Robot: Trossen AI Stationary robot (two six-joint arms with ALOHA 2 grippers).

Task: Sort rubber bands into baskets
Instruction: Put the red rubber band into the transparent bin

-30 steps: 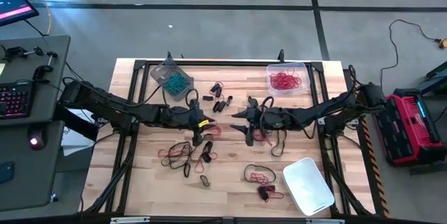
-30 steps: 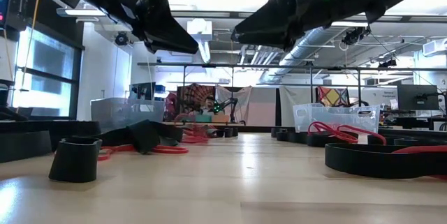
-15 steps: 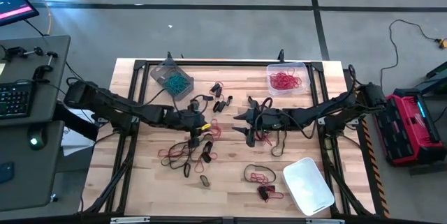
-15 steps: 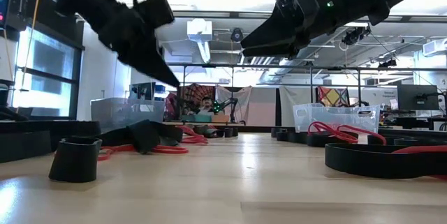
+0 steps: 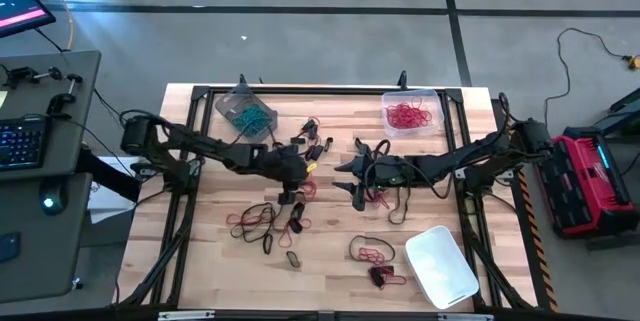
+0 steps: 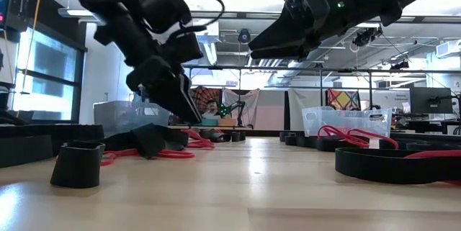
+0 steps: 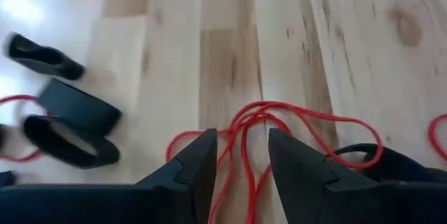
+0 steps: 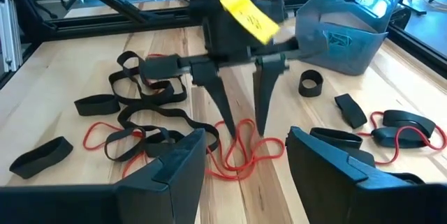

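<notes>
The bench point(image 5: 330, 261) carried three baskets point(image 5: 245, 113): grey with teal bands, clear with red, whitish and empty. The left end effector point(image 5: 298, 173) had swung toward mid-bench, its fingers spreading over a tangled red rubber band point(image 7: 255, 130), apparently readying a pick. The right end effector point(image 5: 357, 183) hung wide, empty, nearby.

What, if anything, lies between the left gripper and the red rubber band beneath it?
Nothing visible does. The left gripper is open, fingers pointing down astride the red rubber band on the bare table. Black bands lie off to both sides, clear of the fingers.
</notes>
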